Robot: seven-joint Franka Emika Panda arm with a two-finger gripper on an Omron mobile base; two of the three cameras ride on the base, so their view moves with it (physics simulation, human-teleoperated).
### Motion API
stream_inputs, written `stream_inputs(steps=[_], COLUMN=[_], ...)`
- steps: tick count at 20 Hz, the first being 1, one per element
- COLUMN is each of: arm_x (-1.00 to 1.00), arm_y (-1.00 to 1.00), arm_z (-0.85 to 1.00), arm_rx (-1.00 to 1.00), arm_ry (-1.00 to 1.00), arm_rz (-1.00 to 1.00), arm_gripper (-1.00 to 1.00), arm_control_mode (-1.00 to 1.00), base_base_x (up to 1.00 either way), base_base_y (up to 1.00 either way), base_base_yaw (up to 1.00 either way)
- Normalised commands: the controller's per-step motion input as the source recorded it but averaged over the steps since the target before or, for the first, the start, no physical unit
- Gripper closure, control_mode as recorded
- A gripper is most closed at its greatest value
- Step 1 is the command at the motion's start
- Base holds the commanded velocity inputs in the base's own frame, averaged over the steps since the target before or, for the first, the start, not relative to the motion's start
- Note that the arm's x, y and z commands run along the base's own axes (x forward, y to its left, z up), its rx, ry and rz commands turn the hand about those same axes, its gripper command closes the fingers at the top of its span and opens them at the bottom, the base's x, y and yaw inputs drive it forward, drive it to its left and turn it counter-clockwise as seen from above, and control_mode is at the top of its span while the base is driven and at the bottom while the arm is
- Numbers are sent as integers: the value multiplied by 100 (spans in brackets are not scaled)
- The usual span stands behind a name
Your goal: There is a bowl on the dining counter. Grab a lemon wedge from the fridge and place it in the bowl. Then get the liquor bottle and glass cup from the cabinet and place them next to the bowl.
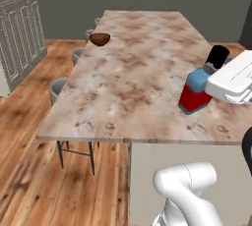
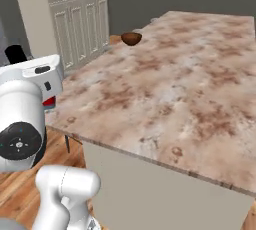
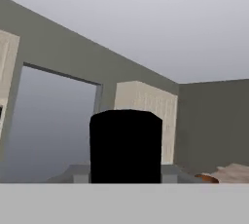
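The liquor bottle (image 1: 197, 92), red below, blue above and black-capped, leans tilted low over the near right part of the dining counter (image 1: 133, 77). My gripper (image 1: 216, 80) is shut on its upper part, and the grey fingertips show beside the black cap. In the hand view the black cap (image 3: 125, 145) rises at the bottom centre. A sliver of the bottle's red body (image 2: 48, 103) peeks out under the hand in the right base view. The dark wooden bowl (image 1: 100, 39) (image 2: 131, 38) sits far off at the counter's left edge. What lies inside the bowl cannot be made out. The glass cup and the fridge are out of view.
Grey-seated stools (image 1: 58, 88) line the counter's left side. Tall cream panelled cabinets (image 1: 19, 28) (image 2: 80, 19) stand beyond the wooden floor. The counter's beige veined top (image 2: 175, 89) stretches bare between the bottle and the bowl.
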Motion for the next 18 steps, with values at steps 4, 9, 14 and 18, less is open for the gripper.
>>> stream_inputs(steps=[4,9,14,18], arm_x=[0,0,0,0], arm_y=[0,0,0,0], arm_z=[0,0,0,0], arm_rx=[0,0,0,0], arm_ry=[0,0,0,0], arm_rz=[0,0,0,0], arm_gripper=[100,100,100,100], arm_control_mode=[100,100,100,100], base_base_x=[-13,-21,-16,-24], base_base_y=[88,92,95,96], base_base_yaw=[-47,-41,-39,-38])
